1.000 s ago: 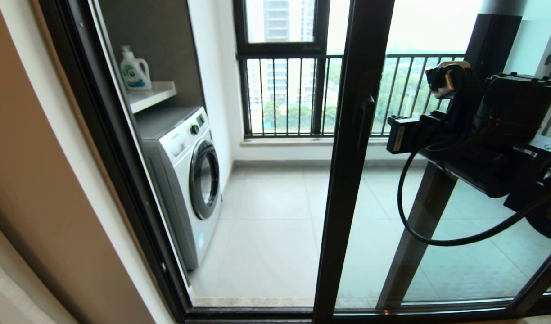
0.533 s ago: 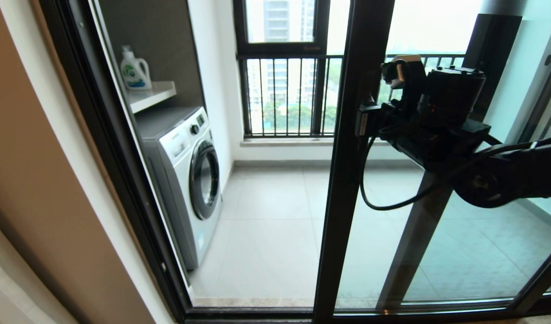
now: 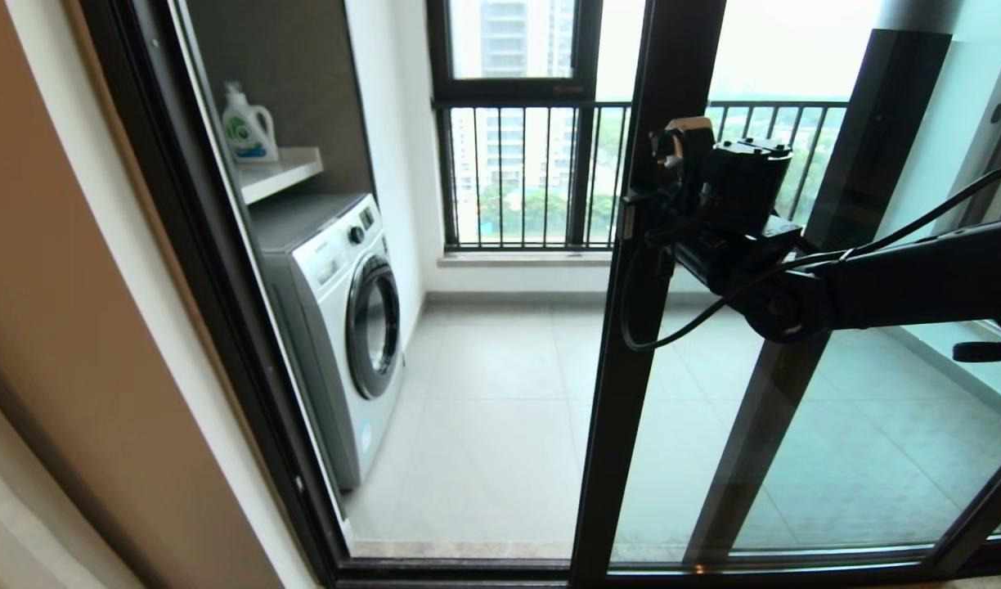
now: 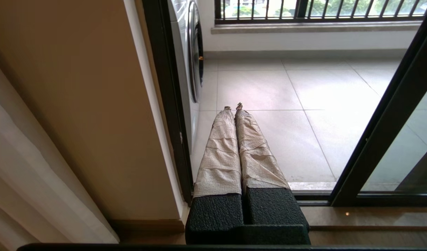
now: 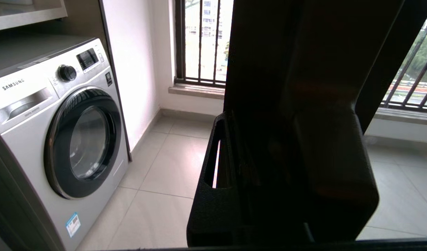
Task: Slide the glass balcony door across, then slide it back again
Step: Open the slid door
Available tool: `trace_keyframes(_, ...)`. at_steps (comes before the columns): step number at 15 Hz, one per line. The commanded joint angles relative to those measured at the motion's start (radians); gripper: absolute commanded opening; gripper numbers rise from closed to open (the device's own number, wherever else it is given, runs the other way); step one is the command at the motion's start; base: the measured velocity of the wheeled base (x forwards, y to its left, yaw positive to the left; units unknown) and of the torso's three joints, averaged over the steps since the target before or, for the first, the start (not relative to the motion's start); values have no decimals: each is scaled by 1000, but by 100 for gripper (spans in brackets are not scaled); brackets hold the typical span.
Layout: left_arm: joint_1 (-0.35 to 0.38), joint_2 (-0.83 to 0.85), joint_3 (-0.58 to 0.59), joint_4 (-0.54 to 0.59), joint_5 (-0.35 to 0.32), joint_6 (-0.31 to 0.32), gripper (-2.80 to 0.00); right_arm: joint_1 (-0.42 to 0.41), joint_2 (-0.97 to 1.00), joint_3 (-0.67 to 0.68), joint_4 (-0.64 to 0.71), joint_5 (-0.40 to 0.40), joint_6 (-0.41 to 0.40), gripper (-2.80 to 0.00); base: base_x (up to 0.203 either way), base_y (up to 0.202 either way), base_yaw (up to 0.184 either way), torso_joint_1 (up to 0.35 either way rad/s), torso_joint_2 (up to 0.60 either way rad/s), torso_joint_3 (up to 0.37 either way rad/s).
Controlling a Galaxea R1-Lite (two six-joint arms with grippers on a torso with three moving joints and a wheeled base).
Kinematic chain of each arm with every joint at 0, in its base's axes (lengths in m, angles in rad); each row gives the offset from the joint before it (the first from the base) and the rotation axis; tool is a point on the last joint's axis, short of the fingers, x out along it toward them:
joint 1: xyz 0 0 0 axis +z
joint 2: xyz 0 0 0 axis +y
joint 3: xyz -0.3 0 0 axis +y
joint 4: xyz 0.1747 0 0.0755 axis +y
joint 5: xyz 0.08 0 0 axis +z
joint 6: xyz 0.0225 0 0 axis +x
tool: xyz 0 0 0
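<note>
The glass balcony door [image 3: 631, 393] stands partly open, its dark upright running down the middle of the head view with clear glass to its right. My right gripper [image 3: 641, 214] reaches in from the right at handle height. It is open, one finger on either side of the upright [image 5: 262, 52], and a sliver of light shows beside one finger [image 5: 213, 167]. The lever handle is hidden behind the gripper. My left gripper [image 4: 233, 106] hangs low by the door sill, shut on nothing, its tape-wrapped fingers pressed together.
A white washing machine [image 3: 337, 327] stands just inside the opening on the left, under a shelf with a detergent bottle [image 3: 247, 127]. The fixed door jamb [image 3: 181, 245] bounds the opening. Behind are the railed window [image 3: 517, 172] and a second dark upright [image 3: 795, 360].
My right arm has swung left and forward from beside the glass until its gripper reaches the door's upright. The door itself has barely shifted.
</note>
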Motion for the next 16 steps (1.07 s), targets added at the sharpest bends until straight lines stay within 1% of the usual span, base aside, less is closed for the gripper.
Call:
trace_keyframes(1, 0, 2, 0, 0, 0, 0, -280, -18, 6, 6, -4, -11, 0, -280, 0, 0, 0, 0, 0, 0)
trace_keyframes(8, 0, 2, 0, 0, 0, 0, -280, -58, -51, 49, -7, -16, 0, -280, 0, 0, 0, 0, 0, 0)
trace_keyframes(16, 0, 2, 0, 0, 0, 0, -280, -196, -110, 139, -25, -12, 0, -280, 0, 0, 0, 0, 0, 0)
